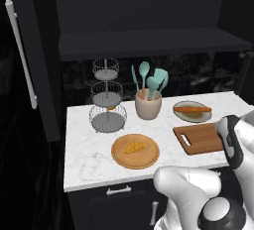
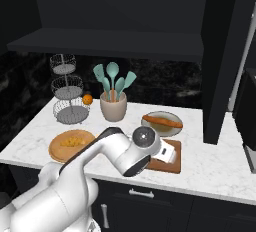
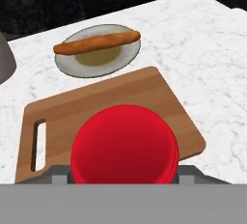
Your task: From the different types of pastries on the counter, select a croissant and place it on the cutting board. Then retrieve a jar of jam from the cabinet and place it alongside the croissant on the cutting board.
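My gripper (image 3: pixel 124 172) is shut on the jar of jam (image 3: pixel 124 143), whose bright red top fills the low middle of the hand view. The jar hangs over the near part of the reddish-brown cutting board (image 3: pixel 106 105), with the handle slot to the left. My hand (image 2: pixel 168 153) hovers above the cutting board (image 2: pixel 170 166) in the right base view. The small golden croissant (image 1: pixel 135 147) (image 2: pixel 73 141) lies on a round light-wood plate (image 1: pixel 119 159) left of the cutting board (image 1: pixel 201 138). The long orange-brown pastry (image 1: pixel 192 109) (image 3: pixel 96 43) rests on a grey dish behind the board.
A beige utensil holder (image 1: pixel 148 106) with teal tools and a three-tier wire basket (image 1: pixel 106 100) stand at the back of the white counter (image 1: pixel 84 149). An orange (image 2: pixel 87 99) sits by the basket. A dark shelf hangs above, and an open cabinet door (image 1: pixel 20 50) stands at the left.
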